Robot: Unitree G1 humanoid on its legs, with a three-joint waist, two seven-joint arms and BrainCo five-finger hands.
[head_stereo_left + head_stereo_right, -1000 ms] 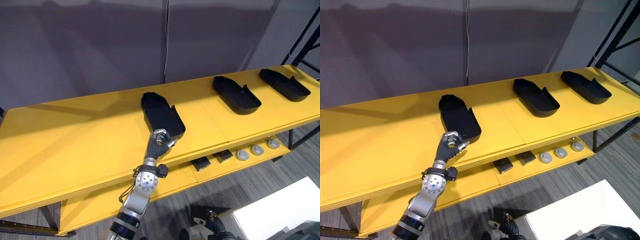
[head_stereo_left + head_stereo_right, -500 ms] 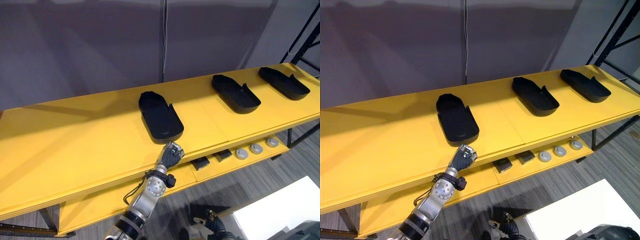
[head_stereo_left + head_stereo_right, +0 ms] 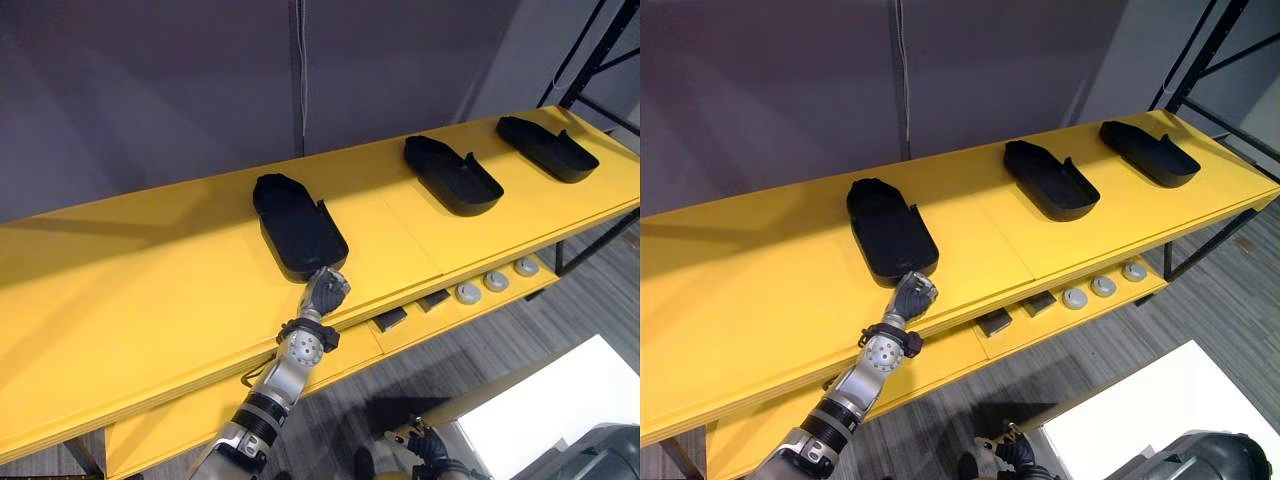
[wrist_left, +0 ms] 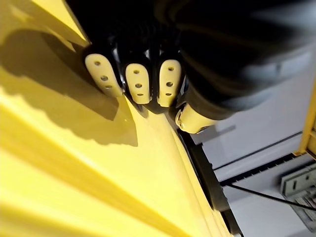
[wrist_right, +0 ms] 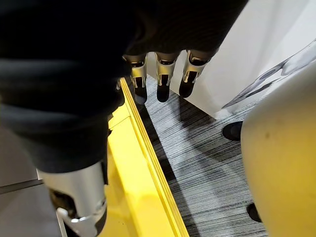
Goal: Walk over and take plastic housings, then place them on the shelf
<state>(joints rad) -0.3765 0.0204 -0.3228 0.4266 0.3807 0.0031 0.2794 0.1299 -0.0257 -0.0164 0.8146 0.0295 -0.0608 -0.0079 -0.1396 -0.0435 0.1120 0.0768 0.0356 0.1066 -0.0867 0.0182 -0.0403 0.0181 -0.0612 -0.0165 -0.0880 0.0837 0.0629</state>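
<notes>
Looked down on a long yellow top shelf (image 3: pixel 150 290) set against a plain grey wall (image 3: pixel 150 90). Counted 3 black plastic housings on top of it, all lying hollow side up and well apart from each other. Found the nearest housing (image 3: pixel 297 228) around the middle of the board, turned at a slant, rounded near end close to the front edge. Spotted the middle housing (image 3: pixel 450 175) further to the right and the far housing (image 3: pixel 545 148) beyond that, near the right end.

Caught the left hand (image 3: pixel 325 291) right at the front edge, just beside the near end of the nearest housing. Had its fingers (image 4: pixel 138 84) curled in and gripping nothing, down against the yellow board in the left wrist view. Couldn't tell whether touching the housing or just short of it.

Saw the right hand (image 5: pixel 164 79) hanging low, well away from the housings, fingers straight and loose, carrying nothing, over a grey striped floor (image 3: pixel 480 330).

Noticed a lower shelf (image 3: pixel 355 348) underneath, also yellow, with 2 small dark blocks (image 3: pixel 390 319) and 3 round grey discs (image 3: pixel 497 281) lined up toward the right. Also made out a white surface (image 3: pixel 560 400) down in the right corner and a black rack frame (image 3: pixel 590 50) past the shelf's right end.
</notes>
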